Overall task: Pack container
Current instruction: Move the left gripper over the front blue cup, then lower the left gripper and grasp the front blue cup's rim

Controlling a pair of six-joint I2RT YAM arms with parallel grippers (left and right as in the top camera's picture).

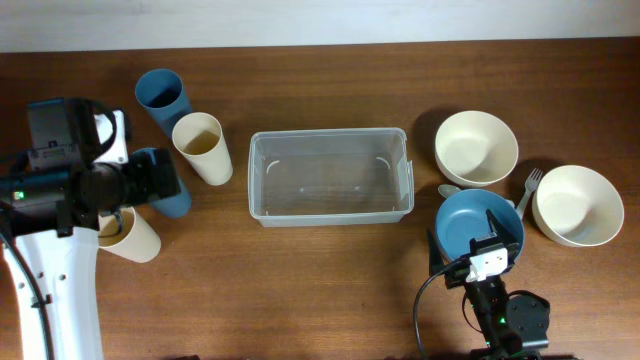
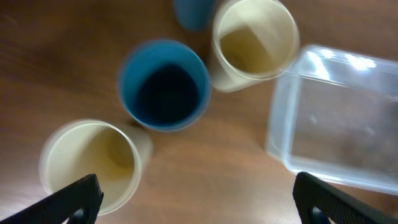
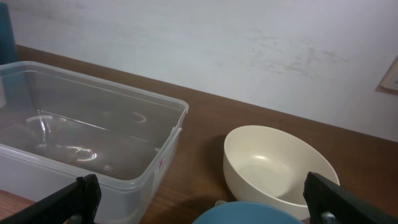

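The container, a clear rectangular bin, stands empty at the middle of the table. In the left wrist view its corner is at the right. The right wrist view has it at the left. My left gripper is open and holds nothing. It hovers over the cups to the left of the bin, and its fingers show far apart. Also open and holding nothing, my right gripper hovers over the near edge of a blue bowl, facing the far wall.
Left of the bin stand two blue cups and two cream cups. Right of it are two cream bowls, a fork and a spoon. The left arm covers part of the cups.
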